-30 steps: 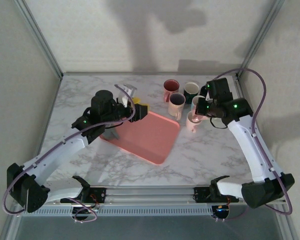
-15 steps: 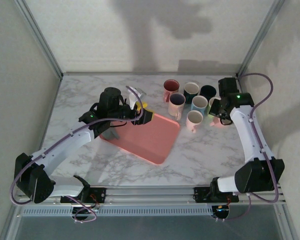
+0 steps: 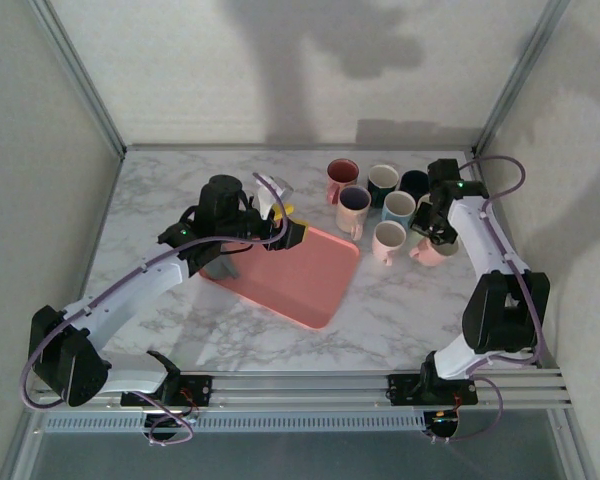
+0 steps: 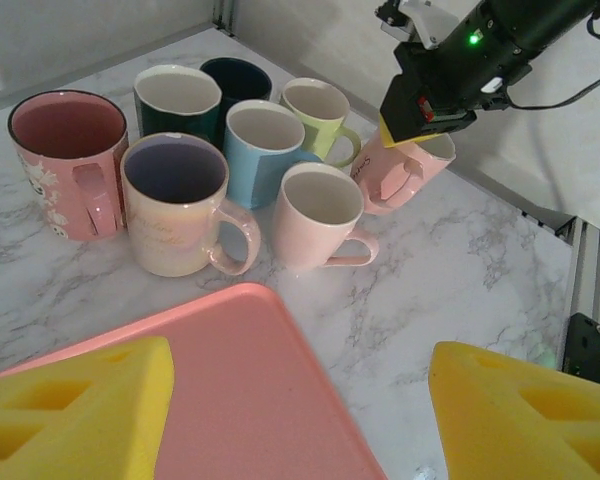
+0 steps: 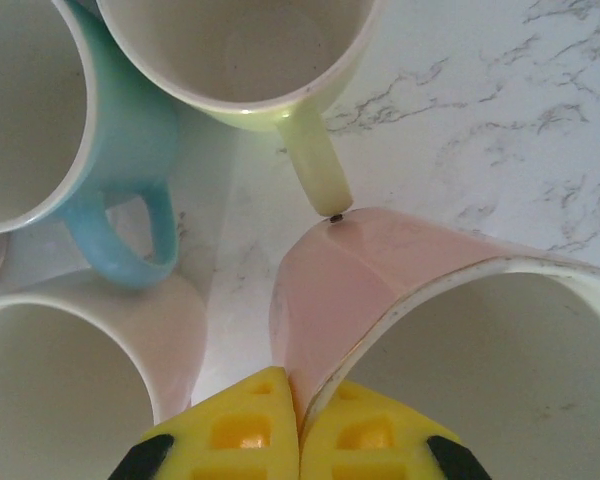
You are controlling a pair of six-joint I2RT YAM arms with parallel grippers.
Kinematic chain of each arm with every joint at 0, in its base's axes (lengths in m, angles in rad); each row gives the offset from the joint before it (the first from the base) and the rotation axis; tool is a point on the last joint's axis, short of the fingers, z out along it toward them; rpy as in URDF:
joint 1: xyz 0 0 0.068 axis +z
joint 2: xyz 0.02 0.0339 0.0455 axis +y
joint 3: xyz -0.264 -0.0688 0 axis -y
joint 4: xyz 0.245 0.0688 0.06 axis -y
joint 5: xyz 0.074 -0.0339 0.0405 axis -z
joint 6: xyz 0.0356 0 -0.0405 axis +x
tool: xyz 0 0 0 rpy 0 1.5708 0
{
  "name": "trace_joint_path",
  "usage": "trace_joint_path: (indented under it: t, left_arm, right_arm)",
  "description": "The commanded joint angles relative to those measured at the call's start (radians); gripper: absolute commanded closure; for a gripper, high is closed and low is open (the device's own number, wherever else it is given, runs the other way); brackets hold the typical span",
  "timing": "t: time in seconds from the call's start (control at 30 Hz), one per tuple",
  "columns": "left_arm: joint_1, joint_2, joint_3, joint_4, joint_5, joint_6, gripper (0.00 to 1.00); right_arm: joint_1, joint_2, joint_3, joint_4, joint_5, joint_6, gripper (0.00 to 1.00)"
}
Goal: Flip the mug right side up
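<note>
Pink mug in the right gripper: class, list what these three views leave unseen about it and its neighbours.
- Base of the pink mug: right wrist view, hidden by its own wall and the frame edge.
- Lettering on it: left wrist view, too small to read.
- Handle of the dark blue mug: left wrist view, hidden behind the light blue mug.
- The right gripper's hold: top view, under its arm.

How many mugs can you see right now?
8. Upright, clustered together: floral pink ceramic mug, dark green, navy, cream, light blue, lime, pale pink. Eighth, a tilted pink mug, right gripper holds beside them.
</note>
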Motion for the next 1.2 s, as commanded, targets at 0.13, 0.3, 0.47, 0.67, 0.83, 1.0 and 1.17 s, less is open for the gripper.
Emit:
trace_joint_path:
  t: [0.13, 0.3, 0.47, 0.67, 0.83, 1.0, 1.17]
  left_arm:
    - [0.016, -0.019, -0.021, 0.011, -0.027, 0.024, 0.32]
    - [0.02, -0.021, -0.025, 0.007, -0.026, 0.025, 0.32]
    - [0.023, -0.025, -0.03, 0.007, -0.029, 0.025, 0.32]
    - [0.024, -0.027, -0.039, 0.029, -0.035, -0.005, 0.32]
    - [0.027, -0.035, -0.047, 0.042, -0.048, -0.025, 0.32]
    - [0.026, -0.045, -0.061, 0.067, -0.068, -0.045, 0.32]
    - [0.029, -0.051, -0.079, 0.1, -0.122, -0.077, 0.32]
  right_arm:
    - [-0.003, 0.033, -0.024, 0.072, 0.006, 0.031, 1.0]
    - [-0.002, 0.065, -0.04, 0.091, -0.007, 0.035, 0.98]
    - [0.0, 0.08, -0.056, 0.104, -0.013, 0.038, 0.91]
    - [0.0, 0.078, -0.061, 0.097, -0.024, 0.038, 0.75]
    - [-0.001, 0.041, -0.068, 0.082, -0.027, 0.038, 0.73]
    - [0.0, -0.035, -0.081, 0.059, -0.024, 0.032, 0.7]
    - [-0.001, -0.119, -0.087, 0.039, -0.025, 0.02, 0.63]
